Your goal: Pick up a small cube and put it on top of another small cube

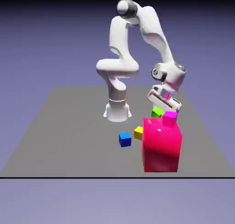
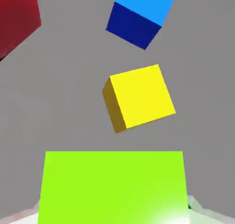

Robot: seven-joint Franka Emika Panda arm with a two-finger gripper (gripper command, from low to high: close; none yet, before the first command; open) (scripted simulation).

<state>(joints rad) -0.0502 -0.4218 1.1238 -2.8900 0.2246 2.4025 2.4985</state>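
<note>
Under me lies a plain grey tabletop (image 1: 82,131), with a blue-violet backdrop (image 1: 41,53) behind it. The green cube (image 2: 114,186) sits between my fingertips; my hand (image 1: 164,109) is closed on two opposite sides of it. I judge it light and stiff, its flat faces smooth enough to slip if my grip were skewed. Those two side faces are the place to hold it, squarely and without much force.

Ahead of my hand, near the cube I grip, is the yellow cube (image 2: 144,97), and beyond that the blue cube (image 2: 144,14). The magenta cube (image 1: 170,115), where mine should go, shows in the exterior view just past my hand, on top of the big pink-red block (image 1: 161,146). Next I should carry mine above it, keep clear of that block, and let go only once the faces meet flat.
</note>
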